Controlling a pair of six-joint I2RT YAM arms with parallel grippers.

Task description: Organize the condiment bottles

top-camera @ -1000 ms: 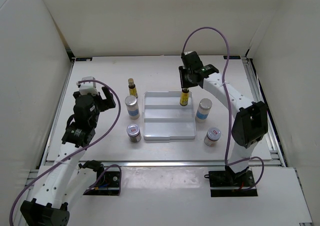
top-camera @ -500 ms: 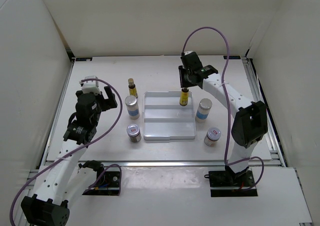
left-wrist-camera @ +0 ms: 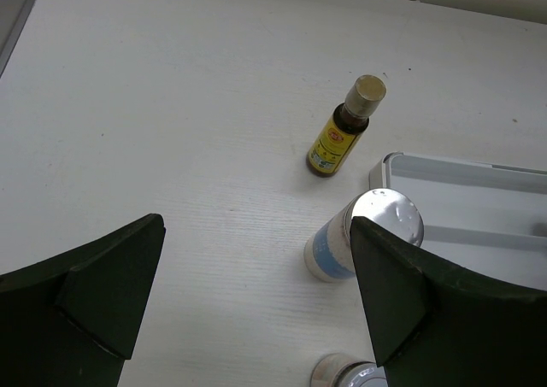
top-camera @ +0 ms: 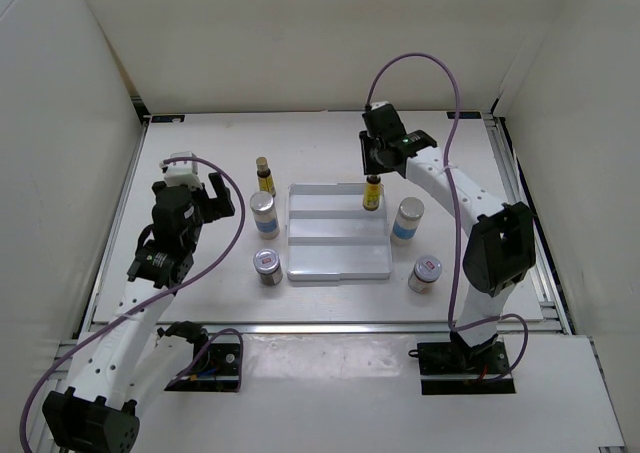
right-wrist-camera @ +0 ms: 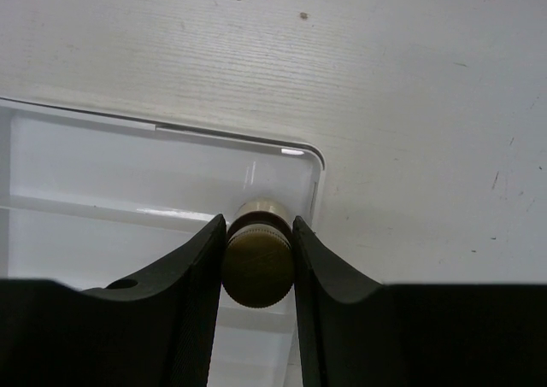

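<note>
White stepped tray (top-camera: 338,258) mid-table, on white table (top-camera: 200,143); plain walls around.

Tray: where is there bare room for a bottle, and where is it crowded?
Free: the tray's two near steps, and its far step left of the amber bottle the right gripper holds. Crowded: the strip left of the tray, three bottles.

the amber bottle (top-camera: 371,197) has a yellow label; the white bottle (left-wrist-camera: 361,238) a blue label and silver lid; the tray (top-camera: 340,261) is white.

Your left arm (top-camera: 110,348) and right arm (top-camera: 445,183) are white with black joints; purple cables (top-camera: 415,57) loop to black base plates (top-camera: 467,365) at the table's (top-camera: 320,138) near edge.
</note>
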